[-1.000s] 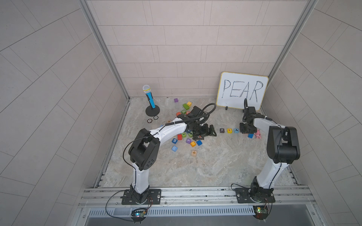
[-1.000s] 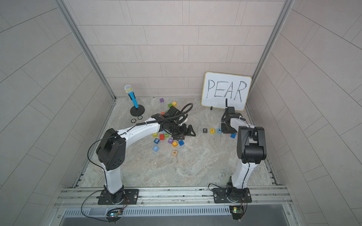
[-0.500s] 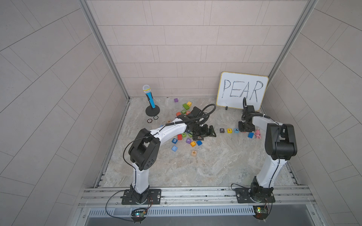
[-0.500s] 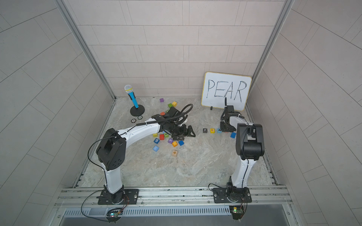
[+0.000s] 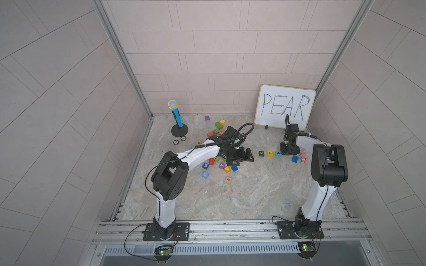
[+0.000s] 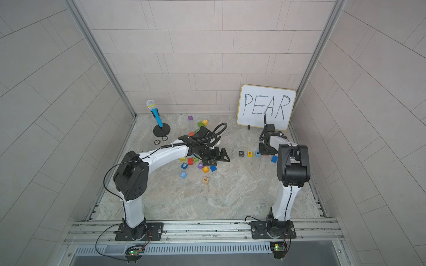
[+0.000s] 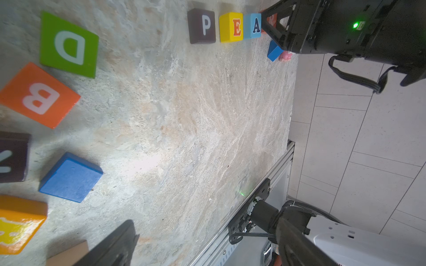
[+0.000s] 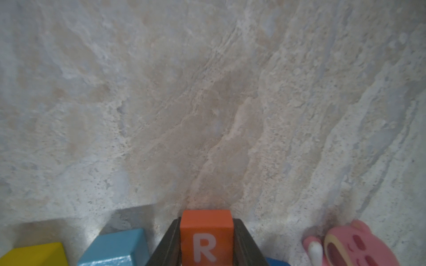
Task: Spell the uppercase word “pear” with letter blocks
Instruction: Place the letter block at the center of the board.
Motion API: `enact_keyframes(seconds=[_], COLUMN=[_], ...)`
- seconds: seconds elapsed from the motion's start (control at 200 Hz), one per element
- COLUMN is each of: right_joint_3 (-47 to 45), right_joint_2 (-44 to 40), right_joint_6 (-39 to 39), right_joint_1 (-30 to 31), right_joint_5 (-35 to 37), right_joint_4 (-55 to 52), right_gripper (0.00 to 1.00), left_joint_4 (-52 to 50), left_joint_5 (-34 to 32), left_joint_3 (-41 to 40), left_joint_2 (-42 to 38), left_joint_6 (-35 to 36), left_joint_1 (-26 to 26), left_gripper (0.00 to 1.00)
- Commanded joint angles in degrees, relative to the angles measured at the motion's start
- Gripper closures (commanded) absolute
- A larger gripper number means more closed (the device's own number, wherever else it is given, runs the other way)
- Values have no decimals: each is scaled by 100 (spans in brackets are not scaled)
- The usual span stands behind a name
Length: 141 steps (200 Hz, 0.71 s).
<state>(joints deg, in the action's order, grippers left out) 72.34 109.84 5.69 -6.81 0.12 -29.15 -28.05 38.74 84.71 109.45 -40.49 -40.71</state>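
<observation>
The small orange-red cube with a white R [image 8: 205,241] sits squarely between the jaws of the right pincer [image 8: 206,222], letter face up. It lies off to neither side of the pincer but dead in its middle, with a dark finger [image 8: 170,241] flat against each flank. The jaws stand narrow, closed on the cube. It looks to be down at bench level, though its underside is hidden from me.

The row runs across the marbled stone-look bench [image 5: 253,191] in front of the white board lettered PEAR [image 5: 285,108]. It reads black cube with white P [image 5: 261,153], yellow cube with red E [image 5: 270,153], light blue cube with A [image 5: 278,153], then the R at the right arm's end. The pincer's closing line lies along that row, so one finger stands between A and R, just beside the A. I judge the release wants only a small opening and a straight lift, or that finger may shove the A.

A plain blue block [image 5: 295,159] and a pink toy figure [image 5: 303,158] lie just beyond the R. The left pincer [image 5: 244,157] hangs wide over the loose scatter of coloured blocks [image 5: 221,161], well apart, with nothing between its jaws that I can see. The right arm is plainly the nearer.
</observation>
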Motion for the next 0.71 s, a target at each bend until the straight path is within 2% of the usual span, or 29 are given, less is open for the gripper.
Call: enact_keyframes(seconds=[0.0,0.23,0.7], right_joint_3=[-9,-59,-72], right_joint_2=[29,-76,-375], right_joint_6=[-73,-70,-42], right_joint_1=[4,0,5], right_joint_5=[66,80,95], right_joint_4=[-195,-197,-219], right_gripper=[60,56,54], left_joint_4=[46,65,98], left_joint_5=[-16,-28,-81], left_joint_3=[-68,-77,-97], left_joint_2=[-99,-120,-136], left_joint_6=[59,59,32], left_joint_1=[-31,-34,-34], left_gripper=[1,1,1])
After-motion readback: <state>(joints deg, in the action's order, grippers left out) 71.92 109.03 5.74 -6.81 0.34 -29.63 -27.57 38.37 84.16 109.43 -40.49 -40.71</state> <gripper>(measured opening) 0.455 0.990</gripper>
